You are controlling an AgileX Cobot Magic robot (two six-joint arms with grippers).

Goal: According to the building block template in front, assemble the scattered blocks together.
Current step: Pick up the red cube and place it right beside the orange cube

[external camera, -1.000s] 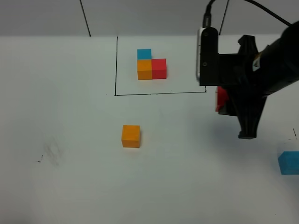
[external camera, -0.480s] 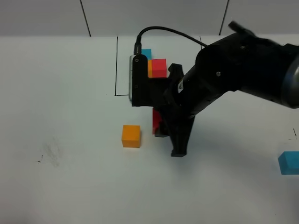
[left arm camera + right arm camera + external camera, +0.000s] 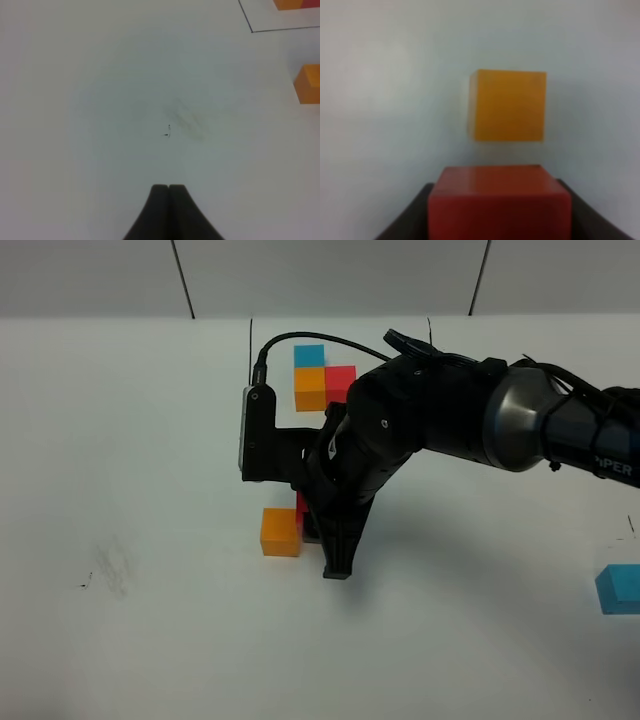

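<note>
Red is filling the near view, where the matte red cube [image 3: 499,200] is sitting clamped between the dark right fingers [image 3: 405,222]. Just beyond it the orange cube [image 3: 507,106] is lying square-edged on the smooth white surface [image 3: 380,100], a narrow gap separating them; the high camera is hiding most of the red one behind the arm [image 3: 450,430]. The left fingers [image 3: 161,210] are pressing together on nothing over a faintly smudged patch [image 3: 187,120]. The light blue cube [image 3: 619,589] is lying well apart at the high view's right edge. Farthest back, the black-lined template [image 3: 325,380] is framing its joined L of cubes
</note>
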